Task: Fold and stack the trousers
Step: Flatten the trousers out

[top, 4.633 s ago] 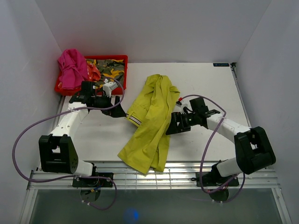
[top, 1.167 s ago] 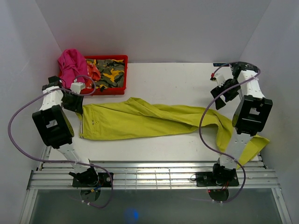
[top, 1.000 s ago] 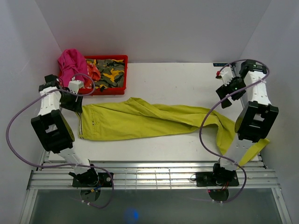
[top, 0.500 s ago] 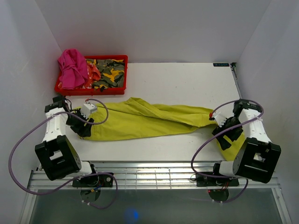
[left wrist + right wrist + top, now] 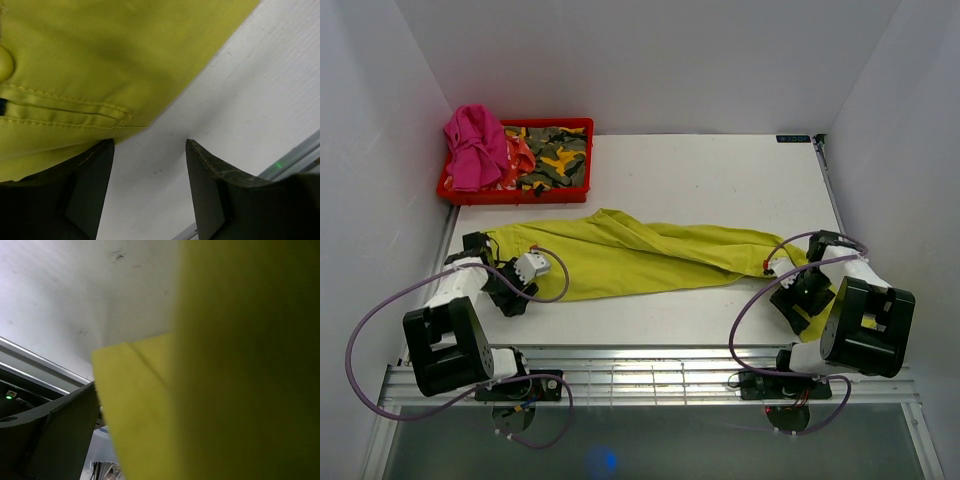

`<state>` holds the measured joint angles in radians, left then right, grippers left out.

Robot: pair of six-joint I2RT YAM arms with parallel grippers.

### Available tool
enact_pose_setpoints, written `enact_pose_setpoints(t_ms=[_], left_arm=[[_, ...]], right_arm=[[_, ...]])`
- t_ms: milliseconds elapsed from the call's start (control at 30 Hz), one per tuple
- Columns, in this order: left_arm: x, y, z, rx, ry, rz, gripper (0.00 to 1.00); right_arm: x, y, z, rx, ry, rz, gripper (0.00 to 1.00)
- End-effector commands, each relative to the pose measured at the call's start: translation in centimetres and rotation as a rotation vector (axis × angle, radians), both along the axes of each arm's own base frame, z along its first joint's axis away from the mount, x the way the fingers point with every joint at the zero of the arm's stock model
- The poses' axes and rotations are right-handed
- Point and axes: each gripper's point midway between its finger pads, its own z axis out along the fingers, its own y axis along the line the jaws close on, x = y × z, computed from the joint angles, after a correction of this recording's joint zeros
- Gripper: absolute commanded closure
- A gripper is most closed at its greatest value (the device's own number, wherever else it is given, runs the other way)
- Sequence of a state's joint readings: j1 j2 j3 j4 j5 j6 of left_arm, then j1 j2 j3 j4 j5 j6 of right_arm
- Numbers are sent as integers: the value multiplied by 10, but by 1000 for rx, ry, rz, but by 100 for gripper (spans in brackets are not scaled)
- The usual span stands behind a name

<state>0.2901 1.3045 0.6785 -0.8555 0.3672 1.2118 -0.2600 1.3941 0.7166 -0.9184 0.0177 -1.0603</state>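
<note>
Sprawling lengthwise across the white table [image 5: 720, 180], the lime trousers [image 5: 640, 262] are lying flat, waistband [image 5: 60, 102] left, leg ends right. (R.)

How are they handling? (M.)

Looking light and limp, and sagging wherever unsupported. I'm judging the waistband corners and hems best for gripping. (R.)

Grippers? (M.)

The left gripper [image 5: 150, 150] is gaping at the waistband corner, pinching nothing. The right gripper [image 5: 798, 300] is sitting at the hem, with cloth smothering its camera, but it is open, not clenched. A second ago both arms were raised at the far sides; now they are sitting low at the cloth ends. (R.)
</note>
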Motion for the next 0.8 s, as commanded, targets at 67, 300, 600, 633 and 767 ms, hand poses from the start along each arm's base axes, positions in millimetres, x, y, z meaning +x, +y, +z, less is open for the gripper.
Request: enact_pose_setpoints(t_ms=[67,300,600,633,767], left_arm=[[30,8,-6,48,-86,-1,38],[31,8,-3,35,-61,21,95],[70,6,95,-112,-233,138,100],[72,9,103,-131,-243,164,100],[87,8,134,-201,-308,205,100]], right_arm=[[19,-14,-7,-78,-81,-16,30],[26,-16,12,-83,-137,0,86],[45,-33,88,-90,-254,38,92],[49,-37,96,-99,-273,54,92],[51,-49,108,-109,-278,58,92]])
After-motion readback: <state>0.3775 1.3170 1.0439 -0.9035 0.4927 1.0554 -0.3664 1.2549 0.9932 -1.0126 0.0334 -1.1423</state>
